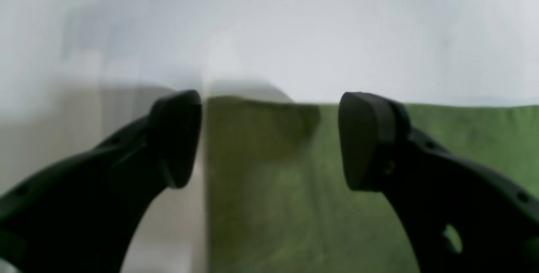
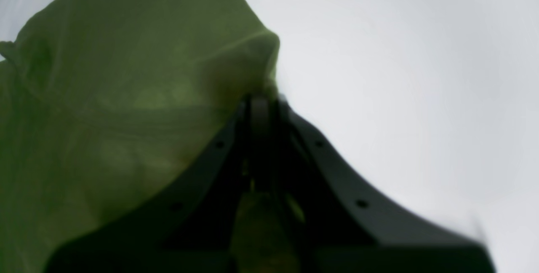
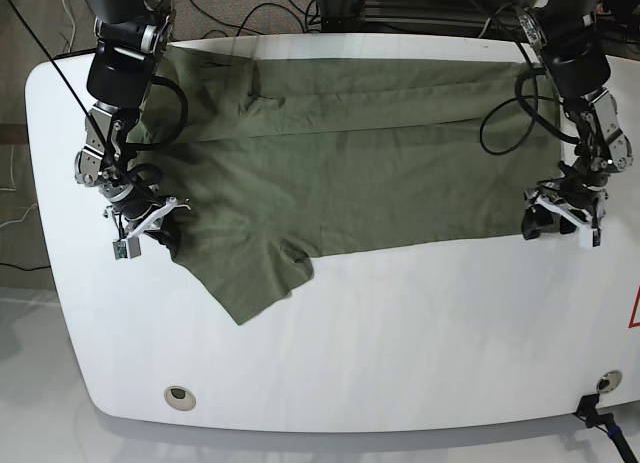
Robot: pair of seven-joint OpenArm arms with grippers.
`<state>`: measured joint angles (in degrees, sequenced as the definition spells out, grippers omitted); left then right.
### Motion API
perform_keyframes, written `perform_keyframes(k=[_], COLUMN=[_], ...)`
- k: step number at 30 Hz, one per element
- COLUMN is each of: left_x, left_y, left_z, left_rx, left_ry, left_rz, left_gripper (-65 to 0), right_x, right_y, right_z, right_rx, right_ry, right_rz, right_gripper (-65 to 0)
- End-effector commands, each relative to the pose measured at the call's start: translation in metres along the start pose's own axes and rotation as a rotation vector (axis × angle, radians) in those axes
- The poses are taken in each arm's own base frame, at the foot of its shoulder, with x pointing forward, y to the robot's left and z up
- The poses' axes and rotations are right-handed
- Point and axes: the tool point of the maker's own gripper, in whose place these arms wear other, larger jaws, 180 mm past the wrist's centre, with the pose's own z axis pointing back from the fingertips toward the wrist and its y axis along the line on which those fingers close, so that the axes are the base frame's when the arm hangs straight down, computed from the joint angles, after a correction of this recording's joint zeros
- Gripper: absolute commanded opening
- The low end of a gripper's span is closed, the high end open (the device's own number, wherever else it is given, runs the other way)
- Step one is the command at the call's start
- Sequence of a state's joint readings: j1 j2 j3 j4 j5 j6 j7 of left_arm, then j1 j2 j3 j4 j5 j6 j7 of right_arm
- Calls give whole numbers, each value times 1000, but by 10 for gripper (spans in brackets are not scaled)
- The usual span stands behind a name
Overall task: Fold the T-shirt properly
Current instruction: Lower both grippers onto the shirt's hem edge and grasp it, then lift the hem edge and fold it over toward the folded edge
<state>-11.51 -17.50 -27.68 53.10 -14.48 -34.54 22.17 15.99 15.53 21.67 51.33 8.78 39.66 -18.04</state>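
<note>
The olive-green T-shirt (image 3: 340,173) lies spread across the white table (image 3: 400,323), with its far edge folded over and one sleeve (image 3: 255,278) pointing toward the front. My right gripper (image 3: 158,229) is at the shirt's left edge. In the right wrist view it (image 2: 261,100) is shut on a fold of the cloth (image 2: 105,96), which bulges up beside it. My left gripper (image 3: 537,221) is at the shirt's right front corner. In the left wrist view it (image 1: 269,140) is open, with the cloth's corner (image 1: 273,197) between and below its fingers.
Cables (image 3: 250,13) run behind the table's back edge. A round hole (image 3: 179,394) is near the front left corner. A small black fitting (image 3: 603,385) and a red triangle mark (image 3: 635,311) are at the right edge. Bare white table lies in front of the shirt.
</note>
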Motion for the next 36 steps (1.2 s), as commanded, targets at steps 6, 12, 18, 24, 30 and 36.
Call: perform_keyframes(k=[6,12,18,24,30,36], left_x=[5,5,5,6,13,41], left_y=[-5,-5,-5,-5,-4,-11], left_z=[-2,-2,-2,-1,1,16], left_rx=[-9,-10,-10,-10,-7,-1], left_ry=[-4,-4,-2,-7,-25,-97], left_rz=[-6,-8,-8,-8,-13,-101], left_gripper=[-173,-451,-650,-650,-650,-650], right_x=[13,12,12,13,38,58], right_y=[-4,-4,-4,-4,-2,4], right_z=[2,2,2,2,12,25], right_rx=[-4,-4,-4,-5,-15,-26], right_ry=[-19,-17,-17,-18,-80,-110], right_rz=[24,23,23,22,86,166], right_gripper=[-650,-650,-650,-650,-650,-650])
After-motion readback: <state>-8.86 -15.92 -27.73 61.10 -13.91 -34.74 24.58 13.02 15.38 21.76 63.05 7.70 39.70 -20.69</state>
